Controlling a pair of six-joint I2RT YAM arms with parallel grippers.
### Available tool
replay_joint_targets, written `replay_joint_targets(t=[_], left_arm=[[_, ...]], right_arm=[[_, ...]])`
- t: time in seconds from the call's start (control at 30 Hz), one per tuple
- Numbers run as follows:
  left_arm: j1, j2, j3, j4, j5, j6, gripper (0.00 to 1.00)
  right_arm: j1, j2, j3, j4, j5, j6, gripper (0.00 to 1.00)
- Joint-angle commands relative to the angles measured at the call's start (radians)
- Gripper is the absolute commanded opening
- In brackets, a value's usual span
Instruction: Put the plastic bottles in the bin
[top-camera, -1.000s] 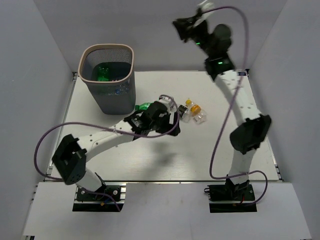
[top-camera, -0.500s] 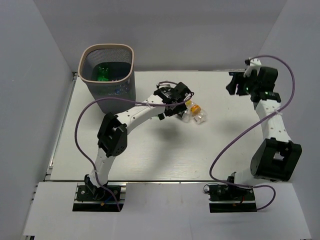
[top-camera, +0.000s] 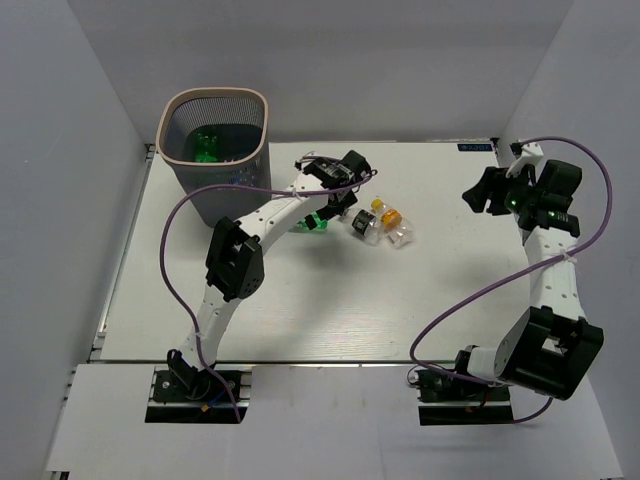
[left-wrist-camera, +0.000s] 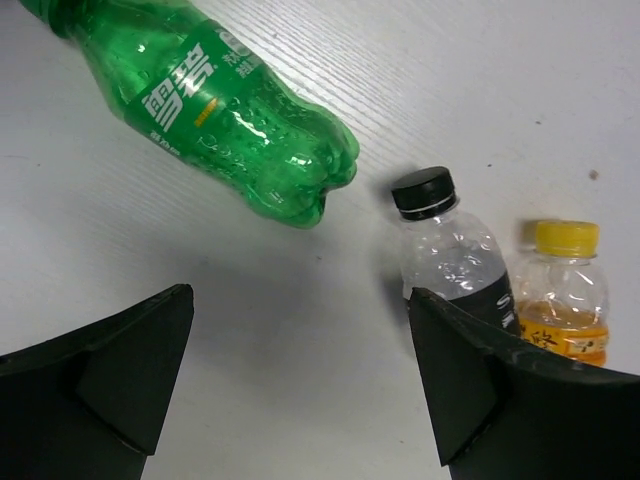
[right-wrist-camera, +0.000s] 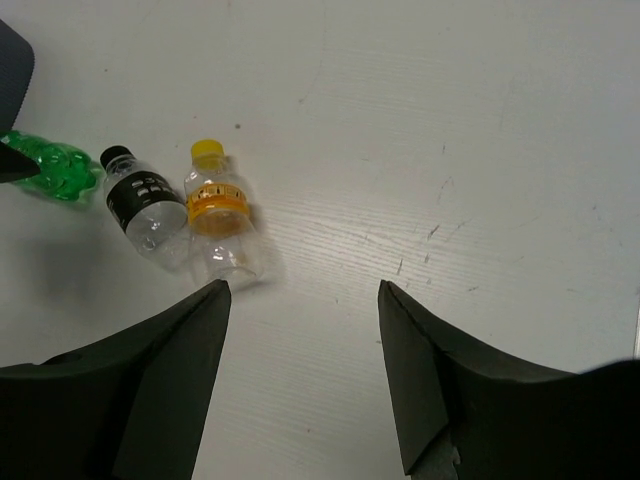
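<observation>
The mesh bin (top-camera: 252, 103) stands at the far left with a green bottle (top-camera: 207, 145) and clear bottles inside. On the table lie a green bottle (top-camera: 312, 222), a black-capped bottle (top-camera: 361, 226) and an orange-labelled bottle (top-camera: 388, 217). All three show in the left wrist view, green (left-wrist-camera: 230, 110), black-capped (left-wrist-camera: 452, 250) and orange-labelled (left-wrist-camera: 565, 295). They also show in the right wrist view, green (right-wrist-camera: 45, 165), black-capped (right-wrist-camera: 145, 205) and orange-labelled (right-wrist-camera: 220, 220). My left gripper (top-camera: 338, 195) is open and empty above them. My right gripper (top-camera: 482, 192) is open and empty, off to their right.
White walls close in the table (top-camera: 440, 300) at the back and on both sides. Purple cables loop from both arms. The left arm stretches from its base across the table's left half, next to the bin.
My left arm has reached farther back, the gripper now above the bottles by the bin. My right arm has swung down from high at the back to the table's right side.
</observation>
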Motion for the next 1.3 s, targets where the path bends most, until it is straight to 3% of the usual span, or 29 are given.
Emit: replay_joint_targets(t=[0.0,0.33,0.47,0.5,0.57,0.6,0.67,0.8,0.9,1.0,1.03,1.1,1.13,1.27], left_arm=[[0.013,-0.035,-0.023,-0.060,-0.119,-0.210,0.99],[0.059,0.034,0.009,-0.073,-0.110,-0.303,1.00],[0.059,0.052,0.046,0.033,-0.087,-0.248,1.00],[0.046,0.052,0.055,0.085,-0.076,-0.081,0.94],[0.034,0.052,0.077,0.171,-0.067,0.041,0.89],[0.033,0.037,0.064,0.208,-0.048,0.203,0.79],[0.009,-0.001,0.022,0.234,-0.019,0.285,0.79],[-0.042,-0.164,-0.206,0.351,0.062,0.494,0.81],[-0.078,-0.279,-0.330,0.403,0.134,0.738,0.87],[-0.079,-0.292,-0.298,0.331,0.116,1.005,0.95],[-0.065,-0.273,-0.276,0.314,0.099,1.151,0.95],[-0.054,-0.235,-0.230,0.297,0.099,1.293,0.95],[-0.054,-0.235,-0.230,0.323,0.076,1.426,0.95],[-0.030,-0.235,-0.335,0.435,0.134,1.654,0.95]], right_arm=[[-0.024,0.000,-0.018,0.005,-0.073,0.003,0.66],[-0.087,-0.012,-0.025,-0.029,-0.132,-0.023,0.65],[-0.120,-0.012,-0.044,-0.027,-0.155,-0.025,0.65],[-0.125,-0.014,-0.048,-0.027,-0.163,-0.023,0.65],[-0.139,-0.005,-0.052,-0.023,-0.175,-0.023,0.65],[-0.142,-0.003,-0.054,-0.023,-0.177,-0.020,0.65],[-0.152,0.002,-0.055,-0.020,-0.182,-0.023,0.64],[-0.180,0.018,-0.058,-0.017,-0.192,-0.028,0.64],[-0.191,0.045,-0.054,-0.011,-0.200,-0.019,0.64],[-0.195,0.060,-0.051,-0.014,-0.218,-0.013,0.62],[-0.195,0.064,-0.051,-0.012,-0.224,-0.011,0.62],[-0.195,0.068,-0.048,-0.017,-0.229,-0.011,0.61],[-0.192,0.068,-0.046,-0.017,-0.234,-0.011,0.61],[-0.195,0.071,-0.025,-0.035,-0.238,-0.016,0.61]])
